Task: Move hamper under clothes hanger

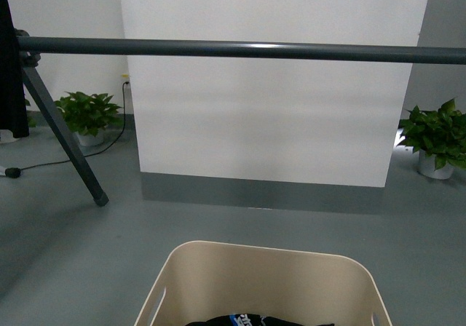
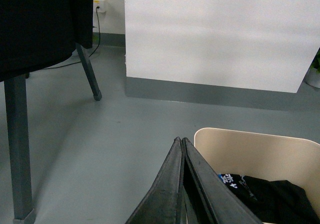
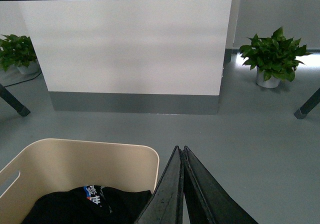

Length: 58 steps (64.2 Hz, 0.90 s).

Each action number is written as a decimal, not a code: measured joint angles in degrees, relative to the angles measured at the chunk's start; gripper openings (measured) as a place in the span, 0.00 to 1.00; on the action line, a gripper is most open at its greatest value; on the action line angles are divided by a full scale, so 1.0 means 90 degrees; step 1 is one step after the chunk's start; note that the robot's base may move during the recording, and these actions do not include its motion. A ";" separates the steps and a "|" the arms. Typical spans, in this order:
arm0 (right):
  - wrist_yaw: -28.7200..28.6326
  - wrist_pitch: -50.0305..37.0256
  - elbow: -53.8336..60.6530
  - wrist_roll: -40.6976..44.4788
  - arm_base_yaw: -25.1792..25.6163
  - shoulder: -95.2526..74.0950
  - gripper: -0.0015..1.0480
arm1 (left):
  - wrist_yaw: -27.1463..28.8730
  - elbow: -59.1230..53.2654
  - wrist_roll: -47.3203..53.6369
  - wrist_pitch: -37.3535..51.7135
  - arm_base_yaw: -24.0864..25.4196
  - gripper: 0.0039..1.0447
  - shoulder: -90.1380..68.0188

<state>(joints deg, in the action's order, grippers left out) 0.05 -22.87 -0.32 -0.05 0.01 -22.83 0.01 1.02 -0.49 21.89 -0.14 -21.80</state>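
From the front, the hamper (image 1: 266, 282) sits on the floor, close to the camera, in front of the clothes hanger (image 1: 240, 49) bar. Left wrist: the left gripper (image 2: 180, 143) is closed, beside the hamper's rim. Right wrist: the right gripper (image 3: 180, 150) is closed too, next to the rim; black clothes (image 3: 85, 204) lie inside.

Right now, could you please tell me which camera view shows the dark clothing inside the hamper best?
The right wrist view: the black garment spreads widest there. The left wrist view shows a similar heap, cut off at the edge; the front view shows only a sliver.

Hamper (image 1: 262, 282) on floor before hanger (image 1: 240, 49), clothes (image 1: 244, 320) in hamper, wall panel (image 1: 269, 86) behind hanger, plants (image 1: 87, 115) either side.
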 joint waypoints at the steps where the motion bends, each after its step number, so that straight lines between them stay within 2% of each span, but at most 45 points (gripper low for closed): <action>1: 0.0000 0.0061 0.0000 0.0000 0.0000 0.0061 0.02 | 0.0000 0.0000 0.0000 -0.0056 0.0000 0.03 0.0058; 27: 0.0000 0.1018 0.0000 0.0000 0.0000 0.1035 0.02 | 0.0000 0.0000 0.0002 -0.0976 0.0000 0.03 0.0986; 28: 0.0000 0.1370 0.0000 0.0000 0.0000 0.1389 0.02 | 0.0000 0.0000 0.0002 -0.1372 0.0000 0.03 0.1379; 31: -0.0002 0.1579 -0.0002 0.0000 0.0000 0.1583 0.02 | -0.0002 0.0000 0.0012 -0.1974 0.0000 0.03 0.1804; 34: -0.0002 0.2086 -0.0002 0.0002 0.0000 0.1923 0.02 | -0.0005 0.0000 0.0015 -0.2305 0.0000 0.03 0.2125; 39: -0.0012 0.2492 -0.0002 0.0000 0.0000 0.2385 0.02 | 0.0000 0.0000 0.0015 -0.2392 0.0000 0.03 0.2361; 58: -0.0015 0.2533 -0.0002 0.0000 -0.0002 0.2511 0.02 | -0.0002 0.0000 0.0015 -0.2419 0.0000 0.03 0.2385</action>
<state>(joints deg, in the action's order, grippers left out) -0.08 -0.08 -0.34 -0.05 -0.01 -0.23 -0.01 1.02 -0.36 0.12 -0.14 -0.34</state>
